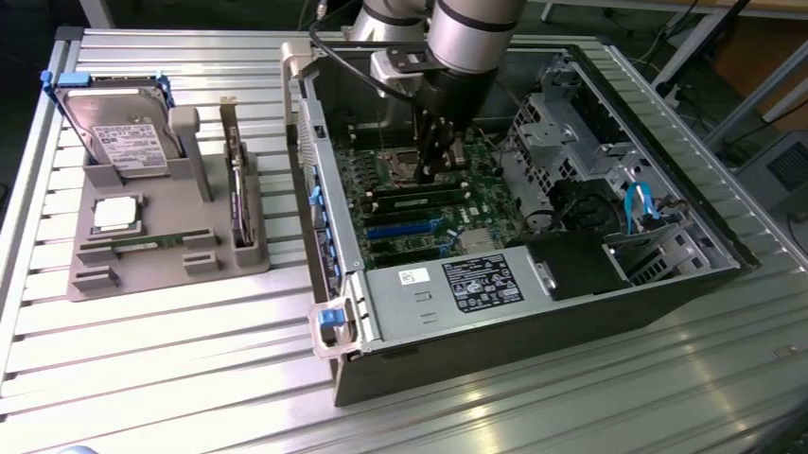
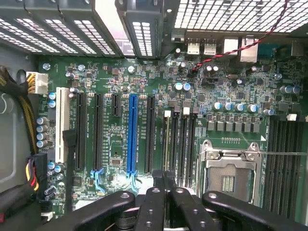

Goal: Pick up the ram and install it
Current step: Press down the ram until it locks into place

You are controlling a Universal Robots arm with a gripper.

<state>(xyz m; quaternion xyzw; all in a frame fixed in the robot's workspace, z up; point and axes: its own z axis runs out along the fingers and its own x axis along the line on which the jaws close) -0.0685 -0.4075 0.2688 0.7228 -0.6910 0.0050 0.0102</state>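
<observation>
Apparently the ram lies flat in the gray tray on the surface left of the PC case, while the gripper hangs over the motherboard DIMM slots, fingers pinched narrow with nothing visible between them; a good pick needs a square grip on the long edges.

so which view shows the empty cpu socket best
The wrist view: the cpu socket sits close and face-on, its metal frame and pin grid plain to see. In the exterior view it is a small dark square on the motherboard, partly hidden by the gripper.
</observation>
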